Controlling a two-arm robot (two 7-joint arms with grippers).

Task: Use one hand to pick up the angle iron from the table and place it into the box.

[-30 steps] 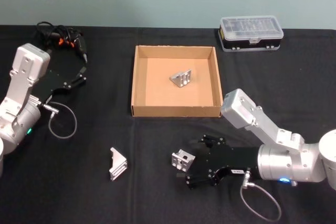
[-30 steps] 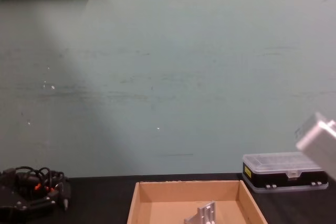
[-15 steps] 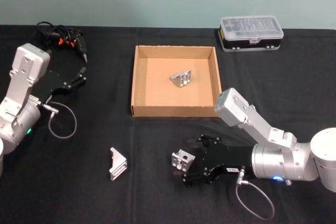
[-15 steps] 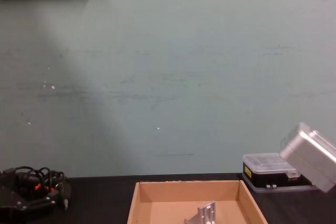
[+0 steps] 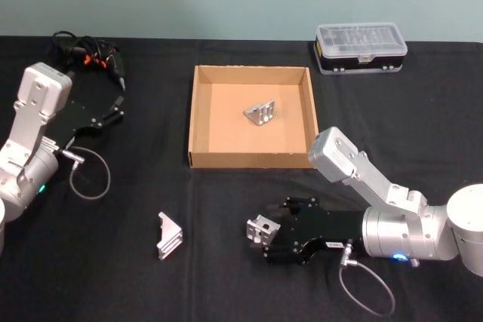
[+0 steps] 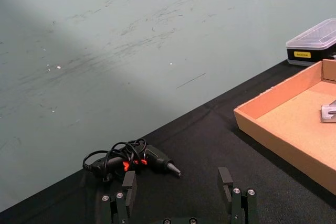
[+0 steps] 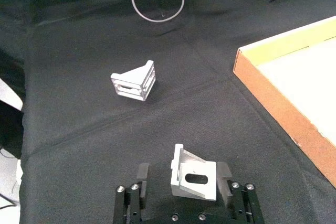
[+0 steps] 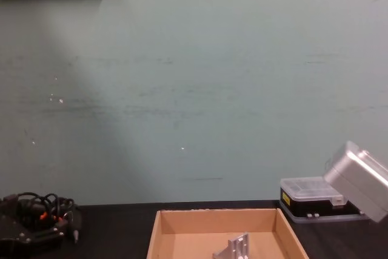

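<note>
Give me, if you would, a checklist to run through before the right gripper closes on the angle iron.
1. Angle iron sits between the open fingers of the right gripper: ok.
2. Both fingers touching it: not ok, a gap shows on one side.
3. Spare angle iron on the table lies apart from the right gripper: ok.
4. Box has bare floor around the boxed angle iron: ok.
5. Left gripper, open, sits far off at the table's left: ok.

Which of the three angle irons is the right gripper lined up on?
The angle iron straddled by the open right gripper. The second angle iron lies apart on the table to its left; the third angle iron sits in the box.
</note>
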